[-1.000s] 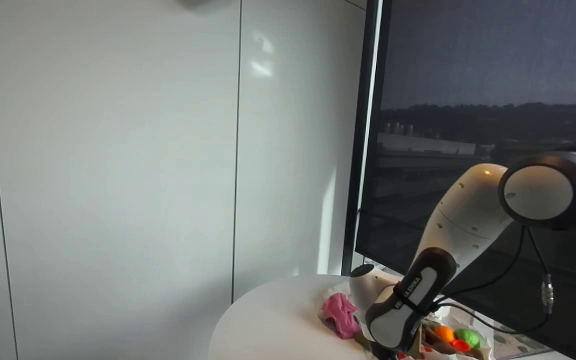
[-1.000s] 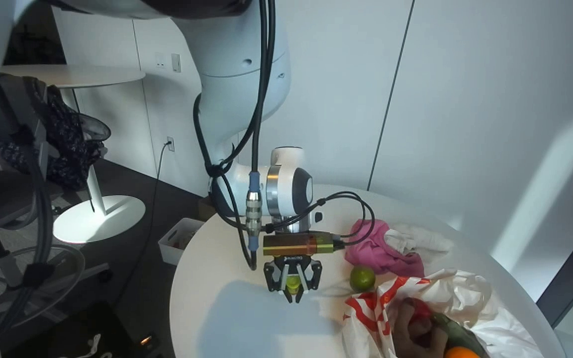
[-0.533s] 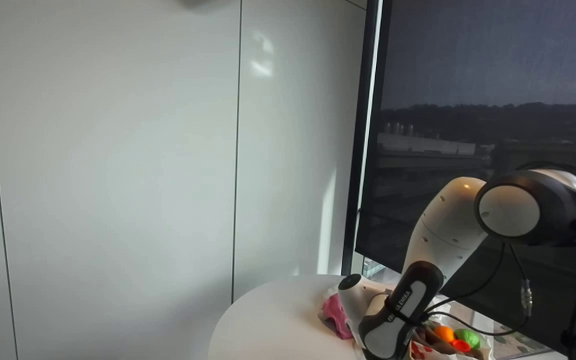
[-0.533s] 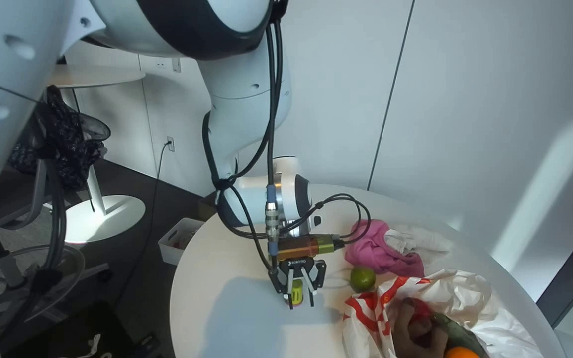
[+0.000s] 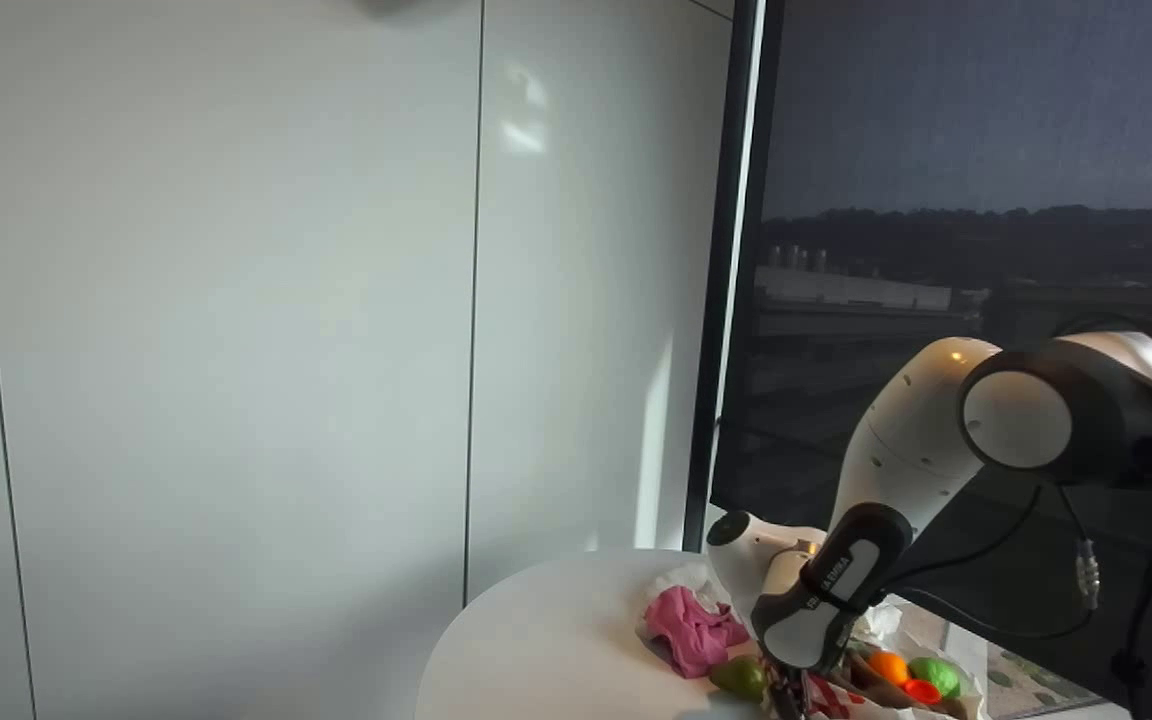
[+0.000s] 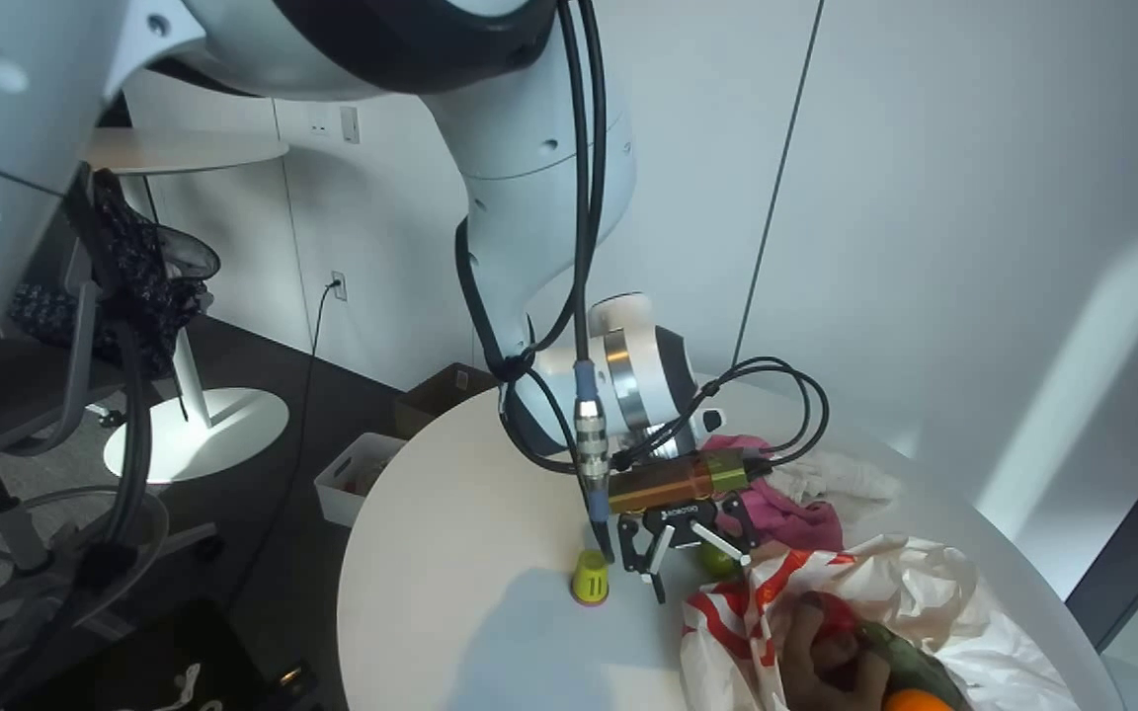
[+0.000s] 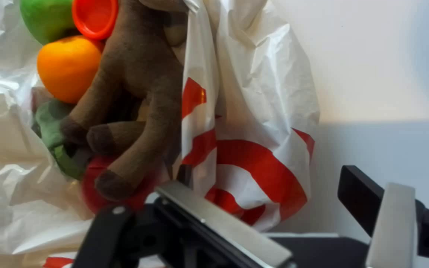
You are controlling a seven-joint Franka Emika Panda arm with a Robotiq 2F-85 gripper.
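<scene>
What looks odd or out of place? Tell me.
The brown plush animal lies in the red-and-white plastic bag beside an orange fruit, which seems odd company. Nothing looks spilled or damaged.

A tapered yellow object [image 6: 590,578] stands on the table [image 6: 450,523].

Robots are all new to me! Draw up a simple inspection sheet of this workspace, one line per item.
Surface: round white table, partly in shadow.
Job's things: small yellow object on the table, outside the pincer; white-and-red bag beside the pincer, contact unclear.
Clutter: pink cloth and green fruit on the table; brown plush toy and orange fruit in the bag.
Pincer: open, holding nothing.
Cables: black cables strapped along the arm, some looping out above the pincer.
Surroundings: second table, white bin, dark-shaded window.
</scene>
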